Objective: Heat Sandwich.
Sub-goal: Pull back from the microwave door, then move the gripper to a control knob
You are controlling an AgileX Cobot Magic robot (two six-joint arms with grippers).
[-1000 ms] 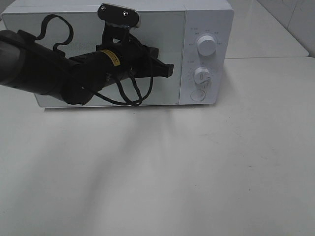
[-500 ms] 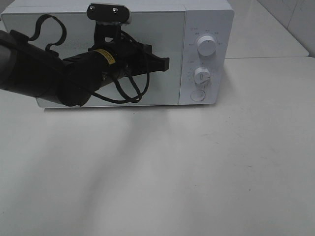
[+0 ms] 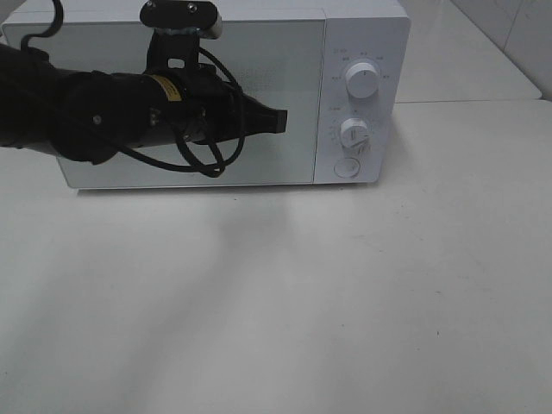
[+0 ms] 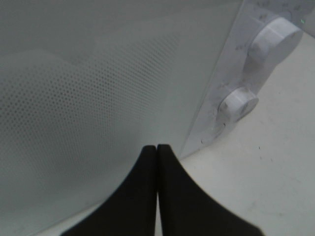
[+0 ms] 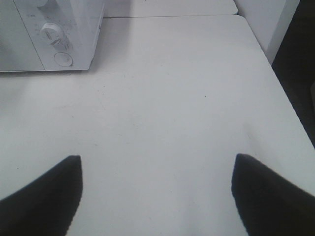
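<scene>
A white microwave (image 3: 362,43) stands at the back of the table with its door (image 3: 276,69) closed. It also shows in the left wrist view (image 4: 98,73) and in the right wrist view (image 5: 74,14). My left gripper (image 3: 282,120) is shut and empty, held in front of the door's right part; in the left wrist view (image 4: 157,150) its two fingertips press together. My right gripper (image 5: 156,169) is open and empty over bare table to the right of the microwave. The sandwich is out of view.
The control panel has an upper knob (image 3: 362,79), a lower knob (image 3: 354,132) and a round button (image 3: 346,166). The white table (image 3: 345,293) ends at an edge on the right (image 5: 275,73), with a second table behind.
My left arm has drawn back to the left and slightly up along the microwave door. The microwave has not moved.
</scene>
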